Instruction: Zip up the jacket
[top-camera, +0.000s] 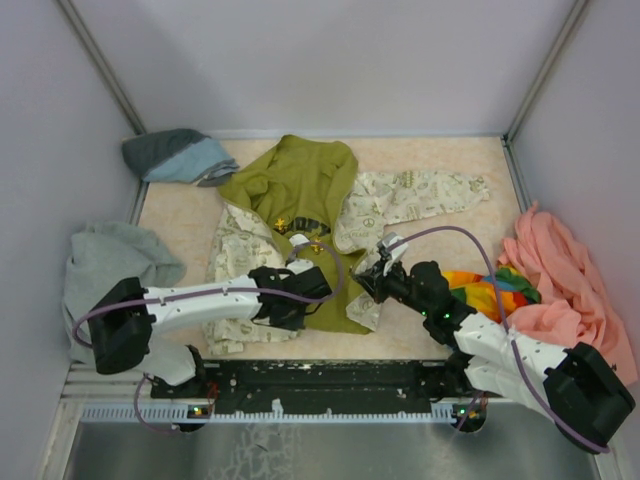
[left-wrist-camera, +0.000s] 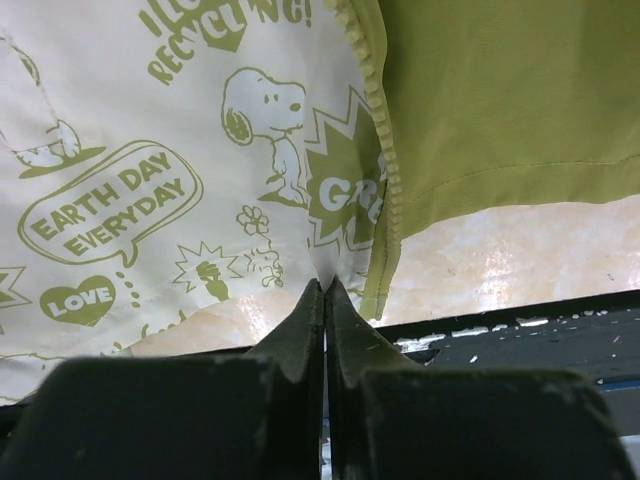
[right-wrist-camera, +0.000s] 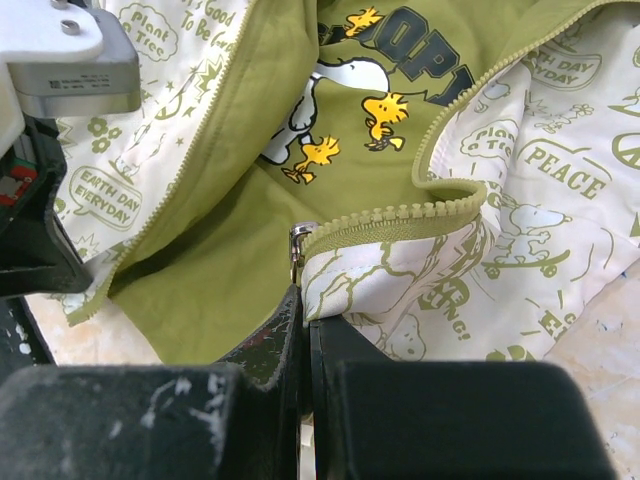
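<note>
Two sets of fingers were pinched shut on the bottom hem of the jacket (top-camera: 345, 300), close to the near edge of the desk (top-camera: 460, 152). The left fingers (left-wrist-camera: 316, 305) nipped the cream printed panel just beside its zipper teeth (left-wrist-camera: 385, 150), and the right fingers (right-wrist-camera: 296, 315) clamped the other panel right below the metal slider (right-wrist-camera: 297, 240). Such thin, limp cloth looked light and likely to bunch or slip, so the stiffer zipper tape seemed the best hold. Farther back the jacket lay spread open, its hood (top-camera: 295, 165) toward the far edge
</note>
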